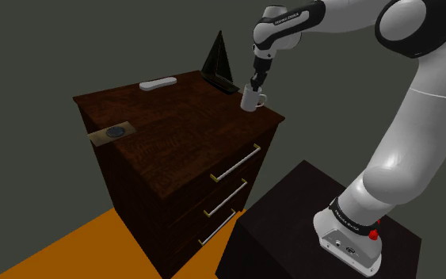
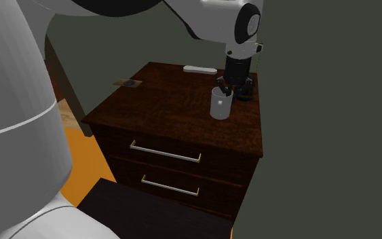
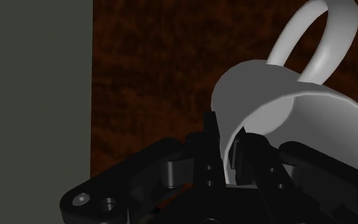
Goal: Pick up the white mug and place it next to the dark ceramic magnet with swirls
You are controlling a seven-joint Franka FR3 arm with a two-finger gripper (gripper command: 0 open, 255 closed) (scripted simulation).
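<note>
The white arm (image 1: 419,119) is seen reaching from the stand (image 1: 292,214) over a dark wooden dresser (image 1: 173,119), on whose front 3 handles (image 1: 235,165) are counted. Near the dresser's back edge a dark model sailboat and a flat white bar (image 1: 158,83) are set. The mug (image 1: 252,99), drawn pale grey-white, is found by the top's corner at the shoulder view's right, just in front of the sailboat. Its wall is pinched by the gripper (image 1: 257,84), with 1 finger (image 3: 250,159) inside the rim and 1 outside. Whether it is raised off the top cannot be told. The magnet (image 1: 116,131) is laid at the opposite edge, well apart from the mug.
</note>
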